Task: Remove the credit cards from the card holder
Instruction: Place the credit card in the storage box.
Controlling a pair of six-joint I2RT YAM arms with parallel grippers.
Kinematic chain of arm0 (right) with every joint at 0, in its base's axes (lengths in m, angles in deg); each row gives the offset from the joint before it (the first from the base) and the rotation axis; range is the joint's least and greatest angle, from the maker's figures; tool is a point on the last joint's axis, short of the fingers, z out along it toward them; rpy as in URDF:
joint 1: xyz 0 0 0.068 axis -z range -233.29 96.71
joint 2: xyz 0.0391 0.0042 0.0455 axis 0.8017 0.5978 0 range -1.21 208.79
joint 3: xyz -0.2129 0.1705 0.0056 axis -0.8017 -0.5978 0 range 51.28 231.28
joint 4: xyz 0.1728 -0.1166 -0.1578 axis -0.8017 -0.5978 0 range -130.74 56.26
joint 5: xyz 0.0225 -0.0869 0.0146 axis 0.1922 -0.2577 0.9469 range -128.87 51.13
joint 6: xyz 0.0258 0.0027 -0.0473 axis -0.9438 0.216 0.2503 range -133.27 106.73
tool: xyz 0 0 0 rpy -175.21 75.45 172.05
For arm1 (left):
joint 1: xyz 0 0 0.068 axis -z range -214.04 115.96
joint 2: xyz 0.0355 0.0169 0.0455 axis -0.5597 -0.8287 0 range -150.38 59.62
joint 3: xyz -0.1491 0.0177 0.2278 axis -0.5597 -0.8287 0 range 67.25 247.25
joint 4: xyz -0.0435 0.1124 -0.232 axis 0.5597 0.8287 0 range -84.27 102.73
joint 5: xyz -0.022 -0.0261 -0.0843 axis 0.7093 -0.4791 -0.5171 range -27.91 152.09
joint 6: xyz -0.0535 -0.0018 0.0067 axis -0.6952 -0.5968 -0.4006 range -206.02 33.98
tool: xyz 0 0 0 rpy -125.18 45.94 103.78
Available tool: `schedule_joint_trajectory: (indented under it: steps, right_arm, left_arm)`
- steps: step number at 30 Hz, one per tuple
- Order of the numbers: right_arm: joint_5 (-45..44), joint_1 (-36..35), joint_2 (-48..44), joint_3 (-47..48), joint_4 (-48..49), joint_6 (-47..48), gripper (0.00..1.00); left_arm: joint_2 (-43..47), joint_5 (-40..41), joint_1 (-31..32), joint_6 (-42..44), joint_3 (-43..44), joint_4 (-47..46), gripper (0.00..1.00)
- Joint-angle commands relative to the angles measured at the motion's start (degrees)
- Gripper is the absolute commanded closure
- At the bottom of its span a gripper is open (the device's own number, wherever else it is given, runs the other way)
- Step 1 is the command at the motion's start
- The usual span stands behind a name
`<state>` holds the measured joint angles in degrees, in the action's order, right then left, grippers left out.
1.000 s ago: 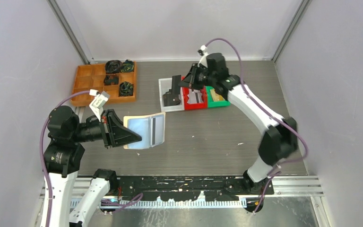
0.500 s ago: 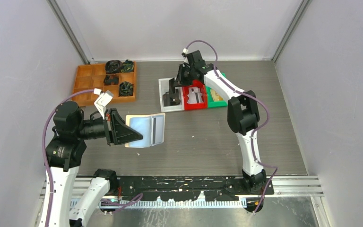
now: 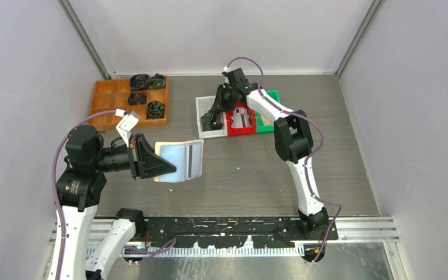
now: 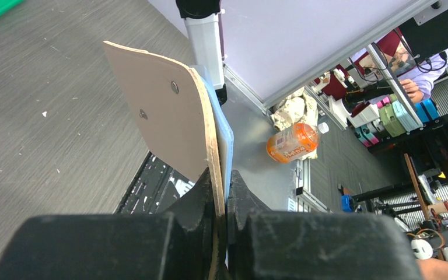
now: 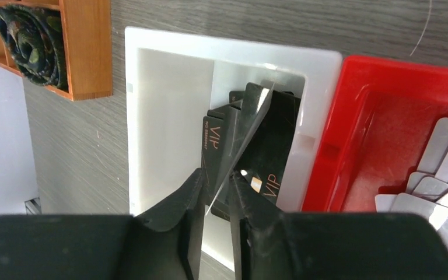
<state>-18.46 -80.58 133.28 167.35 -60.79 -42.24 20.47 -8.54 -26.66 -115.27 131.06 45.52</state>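
Grey plank table, grey walls. Top view: my left gripper [image 3: 172, 170] holds the card holder [image 3: 181, 158] spread open above the table, left of centre. My right gripper [image 3: 214, 118] is over the white tray [image 3: 203, 107]. Left wrist: jaws clamped on the holder's edge. Right wrist: jaws slightly apart, a dark card [image 5: 248, 125] loose between them, above dark credit cards [image 5: 273, 151] in that tray.

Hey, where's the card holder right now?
The beige-tan folding card holder with pale blue pockets is left of centre in the top view, clamped by the left gripper, on the near side of the orange wooden tray.
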Motion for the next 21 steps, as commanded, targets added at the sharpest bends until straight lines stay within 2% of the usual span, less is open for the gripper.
schedule_joint_trajectory:
  steps: [1, 3, 10, 13, 16, 19, 21]
  right_arm:
    - [1.69, -0.48, -8.60, -3.60, 6.12, -2.13, 0.66]
    - [2.31, -0.58, -11.55, -5.36, 7.60, -2.55, 0.60]
    - [3.81, -1.57, -24.44, -10.37, 8.17, -2.50, 0.52]
    - [7.07, -1.63, -32.49, -14.68, 10.26, -3.87, 0.44]
    - [16.33, -1.58, -41.43, -23.15, 20.09, -9.13, 0.29]
    - [24.56, -1.79, -49.74, -33.65, 40.64, -20.47, 0.12]
    - [28.52, -2.51, -53.56, -37.54, 49.70, -25.95, 0.06]
  left_arm:
    - [0.14, -1.87, -0.17, 0.80, 2.98, -1.24, 1.00]
    - [0.43, -1.96, -0.19, 0.57, 3.14, -1.25, 1.00]
    - [1.35, -2.35, -0.15, 0.30, 3.34, -1.02, 1.00]
    - [1.42, -3.11, -0.17, 0.03, 3.55, -1.14, 1.00]
    - [1.56, -3.51, -0.16, 0.00, 3.63, -0.82, 1.00]
    - [2.11, -4.20, -0.17, -0.39, 2.50, -1.23, 1.00]
    - [2.32, -4.74, -0.17, -1.29, 1.81, -2.17, 1.00]
